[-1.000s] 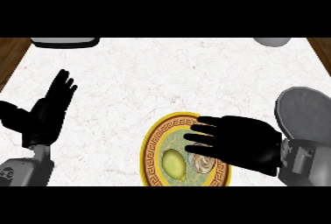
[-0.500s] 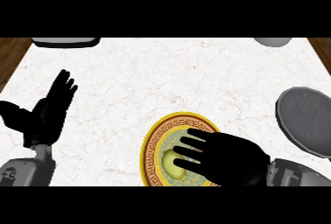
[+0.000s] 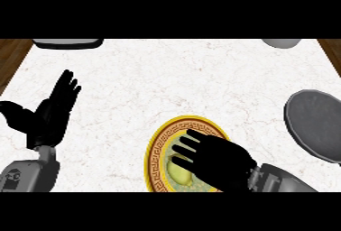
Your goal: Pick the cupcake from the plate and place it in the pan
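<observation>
A round plate [image 3: 156, 149] with a gold patterned rim and green centre lies on the marble counter, low in the head view. My right hand [image 3: 216, 159] hovers flat over its middle with fingers spread and fairly straight, pointing up-left. The cupcake is hidden beneath that hand. Only a yellow-green lump [image 3: 178, 172] shows under the fingers on the plate. The dark grey pan [image 3: 320, 122] sits at the right edge, apart from the plate. My left hand [image 3: 52, 113] rests open at the left, fingers up.
A grey dish [image 3: 66, 43] stands at the counter's far left corner and a pale bowl [image 3: 283, 43] at the far right. Wooden floor [image 3: 13, 58] shows past the counter's left edge. White marble stretches between plate and far edge.
My right hand has slid down and left across the plate, now covering the spot where the cupcake showed a second ago. The left hand has not moved.
</observation>
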